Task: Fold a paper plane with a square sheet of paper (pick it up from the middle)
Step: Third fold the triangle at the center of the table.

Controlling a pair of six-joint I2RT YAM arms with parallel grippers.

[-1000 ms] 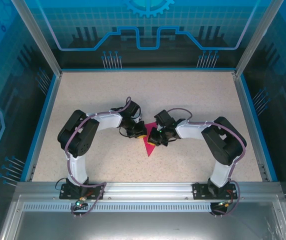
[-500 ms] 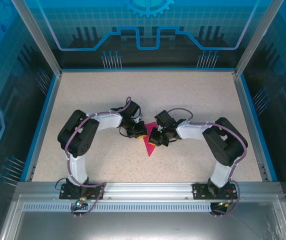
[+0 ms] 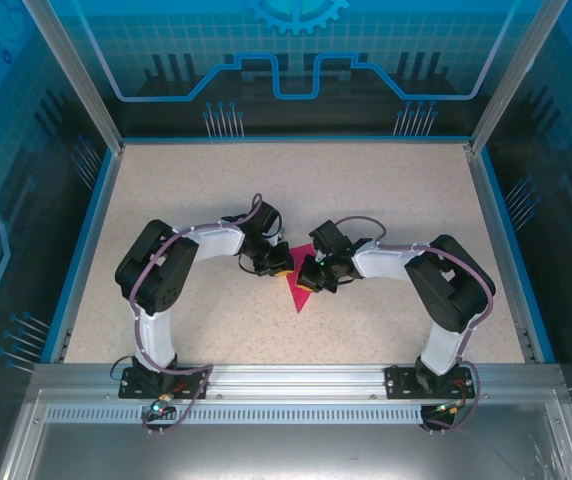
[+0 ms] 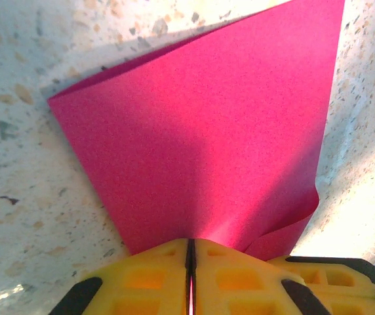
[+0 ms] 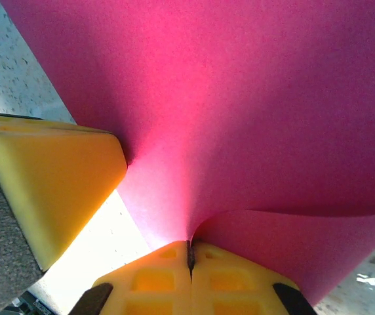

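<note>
- left gripper (image 4: pixel 191 252): yellow jaws pressed together with only a hairline slit between them, pinching the near edge of the folded pink sheet of paper (image 4: pixel 207 131).
- right gripper (image 5: pixel 189 252): yellow jaws fully together, clamped on the paper's edge, which puckers into a crease right at the tips.
- Ahead of the left jaws: the paper fans out wide as a triangle-like flap. A soft crease runs up from the tips, and the corner just right of the jaws curls under.
- Ahead of the right jaws: the paper rises and spreads, and one flap bows out to the right of the tips.
- Left of the right jaws: a second yellow padded finger (image 5: pixel 50 177) touches the paper's surface.
- Top view: the two grippers meet nose to nose on the paper, left gripper on its left side, right gripper on its right. The paper's narrow point sticks out past both jaws toward the arm bases.
- Around the jaws: speckled table (image 3: pixel 386 200) under the paper, with both arms bent inward toward each other.
</note>
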